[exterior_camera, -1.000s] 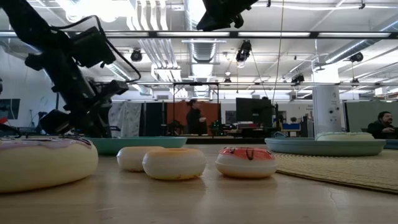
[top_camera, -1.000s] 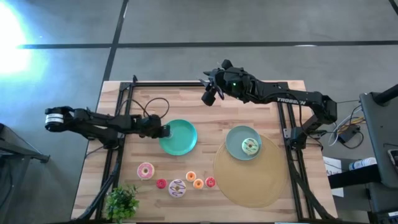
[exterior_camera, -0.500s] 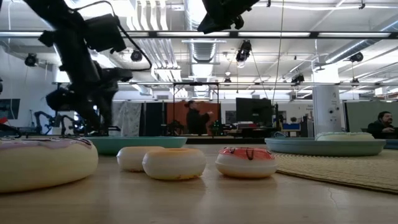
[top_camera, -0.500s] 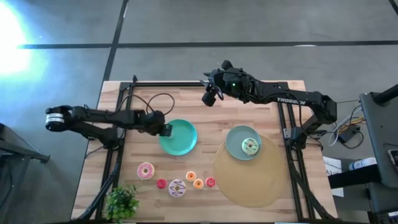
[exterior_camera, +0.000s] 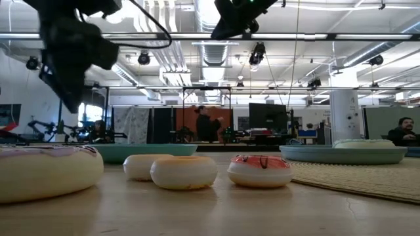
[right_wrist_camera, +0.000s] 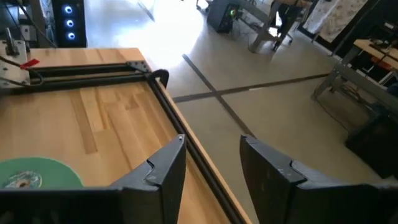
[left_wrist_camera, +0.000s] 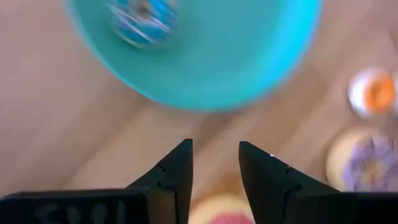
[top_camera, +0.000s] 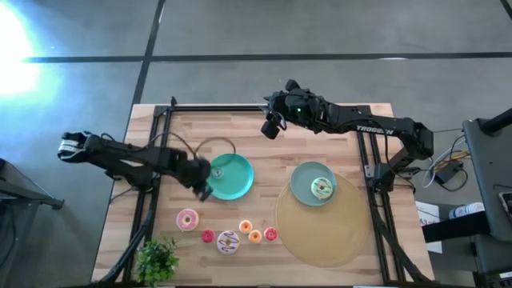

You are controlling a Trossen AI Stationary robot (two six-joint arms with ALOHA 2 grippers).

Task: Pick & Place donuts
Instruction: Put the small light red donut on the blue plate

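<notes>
My left gripper point(top_camera: 205, 192) hangs over bare wood just beside the teal plate point(top_camera: 240, 186), on the side toward the loose donuts. Its fingers stand a narrow gap apart with nothing between them; the left wrist view shows table and the pink donut's edge through the gap. My right gripper point(top_camera: 272, 128) waits raised near the far edge of the table, fingers apart and empty.

Progress, as I judge it: partly done.
- Placed: one blue-frosted donut point(left_wrist_camera: 143, 18) lies in the teal plate, toward its rim. One green donut point(top_camera: 322, 189) sits in the grey-blue plate point(top_camera: 302, 178), which rests on the round woven mat point(top_camera: 320, 232).
- Left on the wood, near the front edge: the pink donut point(top_camera: 187, 219), the white donut with purple streaks point(top_camera: 228, 242), and four tiny ones: a small red donut point(top_camera: 208, 236), an orange-topped one point(top_camera: 246, 227), another orange one point(top_camera: 256, 236), and a red one nearest the mat point(top_camera: 271, 234).

Count: two plates, one mat, one leafy plant point(top_camera: 157, 259) at the front corner. Donuts: two placed, six loose, eight in all. The pink donut lies closest to my left gripper, so I would judge it the likely next pick.
</notes>
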